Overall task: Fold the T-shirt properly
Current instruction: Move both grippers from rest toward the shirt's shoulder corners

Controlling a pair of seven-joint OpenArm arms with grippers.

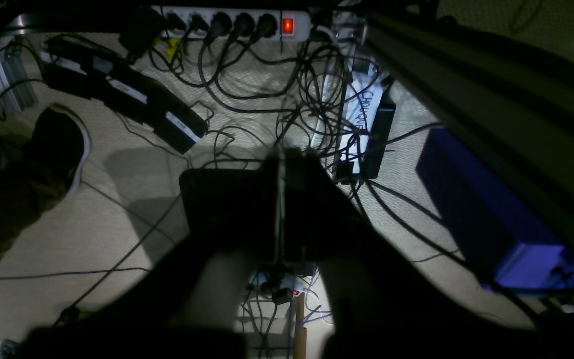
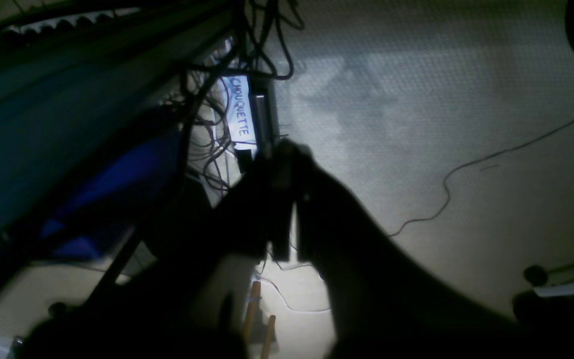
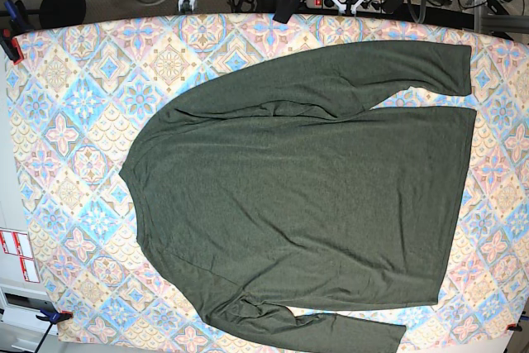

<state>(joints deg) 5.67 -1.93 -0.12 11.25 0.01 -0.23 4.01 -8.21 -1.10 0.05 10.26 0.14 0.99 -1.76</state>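
left wrist view: the left end effector (image 1: 281, 209) is appearing as a dark silhouette at centre frame, pointing toward 12 o'clock. its two fingers are standing together, with only a thin bright seam between them, and nothing is clamped between them. below it, the camera is looking at a pale carpeted floor (image 1: 117, 234). a white power strip (image 1: 232, 22) with a lit red switch is lying at 12 o'clock, with a tangle of black cables (image 1: 317, 94) spreading from it. a labelled box (image 1: 366, 124) is sitting at 1 o'clock, and a blue block (image 1: 491, 219) is lying at 3 o'clock under a dark frame rail (image 1: 491, 85).

right wrist view: the right end effector (image 2: 284, 199) is showing as a dark silhouette at centre, its fingers closed against each other and gripping nothing. the same labelled box (image 2: 241, 112) is lying at 11 o'clock, a blue shape (image 2: 112, 184) at 9 o'clock, and a single thin cable (image 2: 491, 159) is crossing the floor at 3 o'clock.

base view: both end effectors are appearing at the top edge. the t-shirt (image 3: 306, 196) is lying flat and spread out on the patterned tabletop (image 3: 74, 88), touching it across its full area. the neckline is pointing toward 9 o'clock and the hem toward 3 o'clock. one sleeve is running along the 12 o'clock side toward 2 o'clock; the other is running along the 6 o'clock edge.
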